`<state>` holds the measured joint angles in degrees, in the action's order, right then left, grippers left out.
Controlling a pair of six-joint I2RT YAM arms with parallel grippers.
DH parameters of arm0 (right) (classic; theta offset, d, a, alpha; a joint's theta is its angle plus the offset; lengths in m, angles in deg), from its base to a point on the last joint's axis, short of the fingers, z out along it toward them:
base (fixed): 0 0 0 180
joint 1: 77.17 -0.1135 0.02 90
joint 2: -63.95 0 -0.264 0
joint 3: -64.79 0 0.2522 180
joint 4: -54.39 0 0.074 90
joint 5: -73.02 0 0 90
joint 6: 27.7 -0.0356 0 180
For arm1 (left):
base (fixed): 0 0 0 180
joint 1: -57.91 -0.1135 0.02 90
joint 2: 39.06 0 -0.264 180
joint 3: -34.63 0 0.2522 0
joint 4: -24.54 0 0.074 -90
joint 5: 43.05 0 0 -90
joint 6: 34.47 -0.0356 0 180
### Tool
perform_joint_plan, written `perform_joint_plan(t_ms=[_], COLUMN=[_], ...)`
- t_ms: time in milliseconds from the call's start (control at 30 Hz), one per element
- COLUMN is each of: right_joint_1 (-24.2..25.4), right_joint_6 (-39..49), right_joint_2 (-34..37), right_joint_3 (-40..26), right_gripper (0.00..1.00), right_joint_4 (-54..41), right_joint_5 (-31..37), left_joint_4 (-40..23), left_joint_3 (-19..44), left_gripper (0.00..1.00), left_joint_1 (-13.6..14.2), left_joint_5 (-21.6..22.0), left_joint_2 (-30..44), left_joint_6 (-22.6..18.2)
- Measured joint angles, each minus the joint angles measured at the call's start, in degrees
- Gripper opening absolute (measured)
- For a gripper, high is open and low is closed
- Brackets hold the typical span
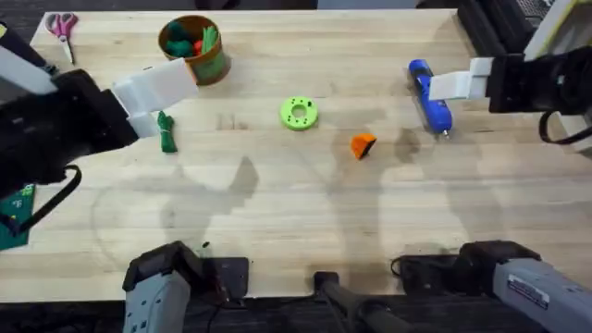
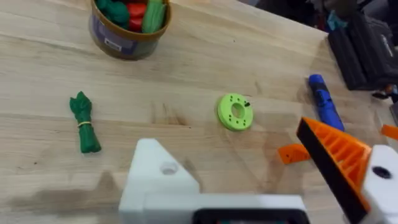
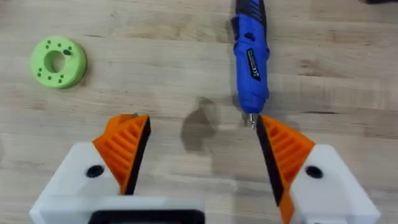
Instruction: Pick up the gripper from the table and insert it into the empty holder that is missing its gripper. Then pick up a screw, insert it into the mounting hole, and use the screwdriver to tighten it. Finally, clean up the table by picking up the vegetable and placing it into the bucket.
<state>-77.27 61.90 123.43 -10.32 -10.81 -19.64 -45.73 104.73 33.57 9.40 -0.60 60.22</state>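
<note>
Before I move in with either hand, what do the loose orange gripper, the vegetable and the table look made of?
The gripper looks like matte orange plastic, possibly printed; the mounted orange tips show similar ribbing. The vegetable seems soft, dark green, knobbly toy material, fabric or rubber, cinched by a yellow band; which one is unclear. The table looks like pale butcher-block wood with visible grain and plank seams.

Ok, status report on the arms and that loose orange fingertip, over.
Both grippers open, holding nothing. Left gripper lacks one orange pad. Right gripper hovers by the screwdriver. Loose orange gripper on the table, unobstructed.
</note>
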Motion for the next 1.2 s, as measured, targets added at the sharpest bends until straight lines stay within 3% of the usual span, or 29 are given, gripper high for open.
perform_joint_plan(t_ms=[167,467,733,967,1200], right_joint_1=[0.0,0.0,0.0,0.0,0.0], right_joint_6=[0.0,0.0,0.0,0.0,0.0], right_joint_2=[0.0,0.0,0.0,0.0,0.0], right_joint_3=[0.0,0.0,0.0,0.0,0.0], right_gripper=[0.994,0.993,0.989,0.993,0.993], right_joint_4=[0.0,0.0,0.0,0.0,0.0], right_joint_5=[0.0,0.0,0.0,0.0,0.0], left_joint_4=[6.2,29.2,44.1,50.3,52.1], left_joint_3=[-3.3,-28.2,-44.4,-54.0,-55.2], left_gripper=[0.973,0.974,0.973,0.975,0.975], left_joint_1=[0.9,8.0,16.0,20.6,22.8], left_joint_5=[1.4,1.8,3.8,4.4,3.9], left_joint_2=[-1.9,-20.3,-31.7,-38.2,-38.2], left_joint_6=[0.1,-0.5,-0.8,-1.2,-2.3])
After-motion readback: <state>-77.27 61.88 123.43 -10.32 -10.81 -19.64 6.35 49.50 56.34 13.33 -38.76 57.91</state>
